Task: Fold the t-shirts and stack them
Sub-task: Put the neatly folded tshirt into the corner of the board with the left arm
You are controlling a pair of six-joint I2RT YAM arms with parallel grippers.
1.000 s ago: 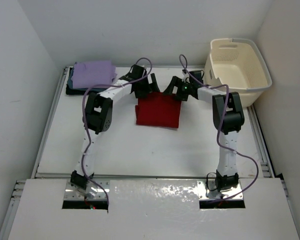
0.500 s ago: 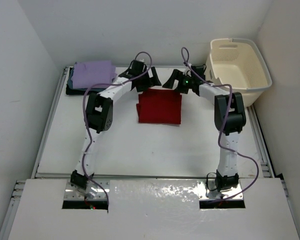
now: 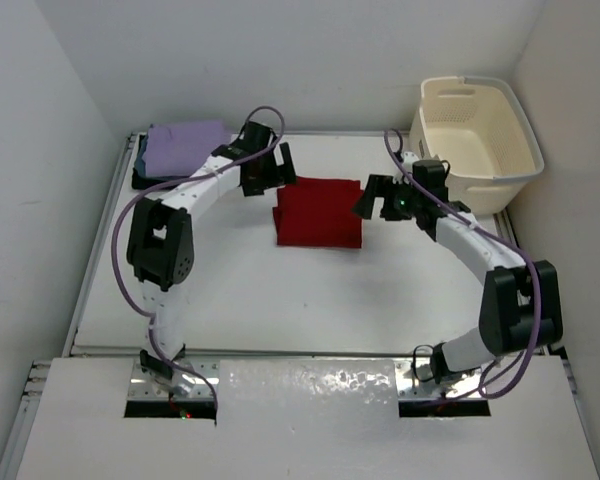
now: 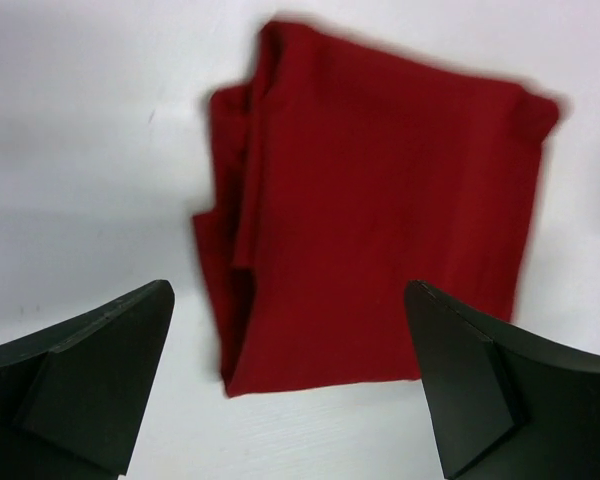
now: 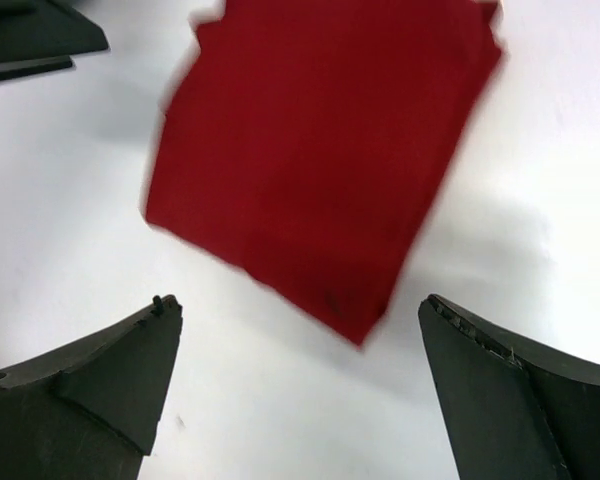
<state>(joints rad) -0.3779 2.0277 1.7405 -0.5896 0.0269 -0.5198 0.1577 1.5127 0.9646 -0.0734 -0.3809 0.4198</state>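
A folded red t-shirt (image 3: 318, 212) lies flat on the white table at mid back; it also shows in the left wrist view (image 4: 380, 200) and the right wrist view (image 5: 320, 150). My left gripper (image 3: 272, 180) is open and empty just left of the shirt's back left corner. My right gripper (image 3: 372, 202) is open and empty just right of the shirt. A stack of folded shirts, lilac on top (image 3: 185, 145) over a dark one, lies at the back left.
A cream laundry basket (image 3: 475, 135) stands at the back right corner. White walls close in the table on three sides. The table's raised rim (image 3: 100, 240) runs along the left and right edges.
Both grippers have let go of the red shirt and drawn apart sideways from its back edge. The right arm has swung out to the right. The shirt now lies folded flat.
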